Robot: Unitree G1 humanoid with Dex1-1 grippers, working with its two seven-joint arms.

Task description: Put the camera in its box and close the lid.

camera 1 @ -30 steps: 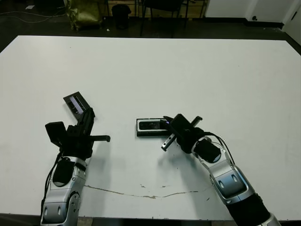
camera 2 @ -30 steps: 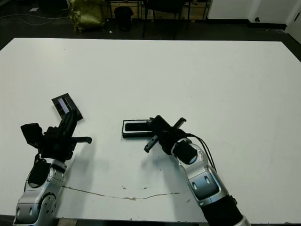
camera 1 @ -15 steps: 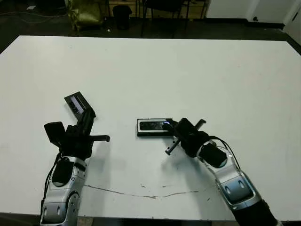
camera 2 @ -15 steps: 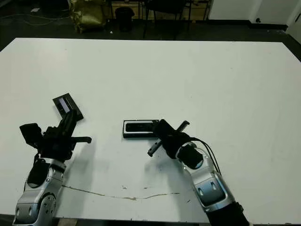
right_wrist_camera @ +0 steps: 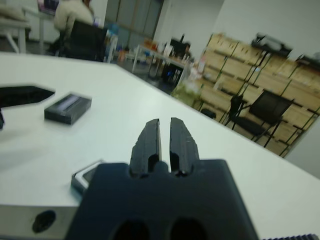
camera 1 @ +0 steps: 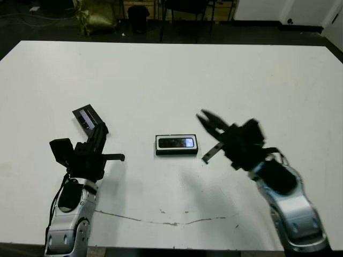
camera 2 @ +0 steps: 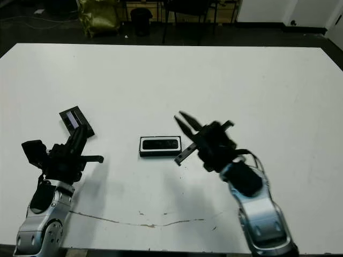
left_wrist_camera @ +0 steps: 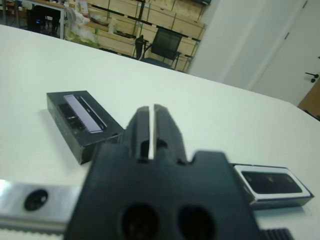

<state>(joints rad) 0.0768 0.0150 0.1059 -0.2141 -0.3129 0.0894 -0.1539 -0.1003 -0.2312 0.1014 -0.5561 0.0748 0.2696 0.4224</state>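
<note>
The box (camera 1: 177, 145) lies at the table's middle, and the camera (camera 1: 178, 142) rests inside it, glossy face up with a bluish-white patch. Far to the left, the lid (camera 1: 86, 118) lies flat on the table with its window strip up. My right gripper (camera 1: 203, 116) hovers shut above the table, to the right of the box and clear of it. My left gripper (camera 1: 101, 129) is shut and empty, its tips just short of the lid's near corner. The left wrist view shows the lid (left_wrist_camera: 82, 119) past the fingers and the box (left_wrist_camera: 272, 185) off to one side.
A thin brown crack (camera 1: 161, 220) runs along the table near its front edge. Chairs and a yellow bag (camera 1: 96, 13) stand beyond the far edge. The right wrist view shows a seated person (right_wrist_camera: 70, 15) and shelves of cardboard boxes far off.
My right gripper has risen and drawn back to the right, away from the box, leaving the camera lying in it. The left arm and lid have not moved.
</note>
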